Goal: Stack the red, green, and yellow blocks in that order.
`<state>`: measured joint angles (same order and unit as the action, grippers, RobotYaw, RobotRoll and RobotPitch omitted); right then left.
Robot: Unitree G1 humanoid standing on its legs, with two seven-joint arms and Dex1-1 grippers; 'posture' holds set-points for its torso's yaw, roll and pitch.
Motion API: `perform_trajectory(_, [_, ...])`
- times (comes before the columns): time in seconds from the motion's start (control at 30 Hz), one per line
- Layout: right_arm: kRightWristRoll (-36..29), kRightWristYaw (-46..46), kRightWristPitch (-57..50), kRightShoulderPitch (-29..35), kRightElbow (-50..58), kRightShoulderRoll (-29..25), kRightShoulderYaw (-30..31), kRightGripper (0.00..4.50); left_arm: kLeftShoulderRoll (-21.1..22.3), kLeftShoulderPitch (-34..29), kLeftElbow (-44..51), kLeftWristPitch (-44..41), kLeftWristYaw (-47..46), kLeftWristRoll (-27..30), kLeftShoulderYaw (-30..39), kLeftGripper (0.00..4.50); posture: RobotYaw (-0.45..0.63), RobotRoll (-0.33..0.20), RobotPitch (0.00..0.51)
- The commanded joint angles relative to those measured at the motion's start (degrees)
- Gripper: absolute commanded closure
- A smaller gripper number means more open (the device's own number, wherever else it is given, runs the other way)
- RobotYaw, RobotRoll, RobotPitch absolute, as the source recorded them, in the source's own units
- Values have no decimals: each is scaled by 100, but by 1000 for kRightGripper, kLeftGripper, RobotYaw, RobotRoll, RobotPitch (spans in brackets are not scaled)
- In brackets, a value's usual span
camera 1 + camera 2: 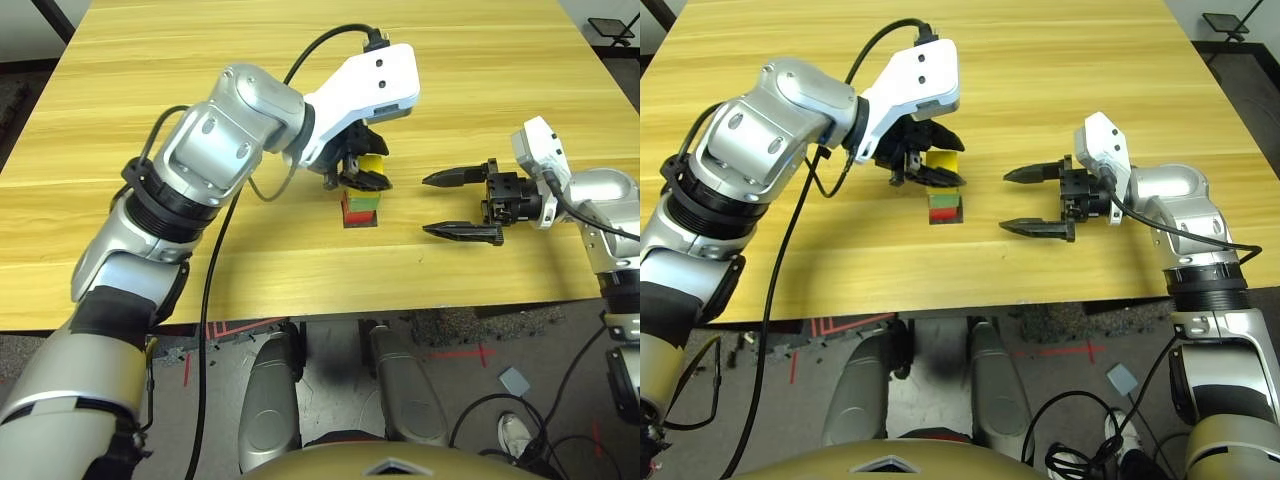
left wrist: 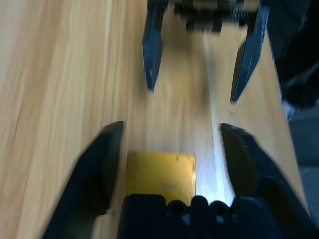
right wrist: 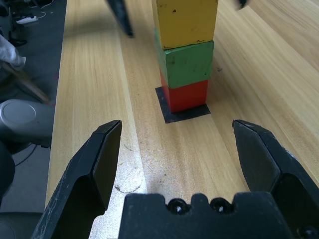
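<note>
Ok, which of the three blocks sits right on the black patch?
The red block: it is the bottom one, with the green block on it and the yellow block on top.

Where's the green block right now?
In the right wrist view, the green block sits in the middle of the stack, directly on the red block and under the yellow block.

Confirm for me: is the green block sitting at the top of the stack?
No, the green block sits between the yellow block above it and the red block below.
</note>
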<state>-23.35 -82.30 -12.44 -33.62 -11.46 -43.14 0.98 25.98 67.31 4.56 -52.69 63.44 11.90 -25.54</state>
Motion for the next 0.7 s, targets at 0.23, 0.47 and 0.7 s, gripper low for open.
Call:
perform_trajectory(0.23, [-365,254,-423,-33,-111,-49,-466,0,-182,882,-916,-149,-1254,342,1934,41,12,44,246])
perform_trajectory(0.47, [-265,2584,-484,-133,-1053,347,-1671,0,446,-459,-1127,988,-2942,-126,3551,41,28,7,240])
perform_trajectory(0.7, [395,4366,1382,-464,-3289,125,-2390,0,962,-2986,-1842,2990,-3993,-396,4844,41,39,-26,239])
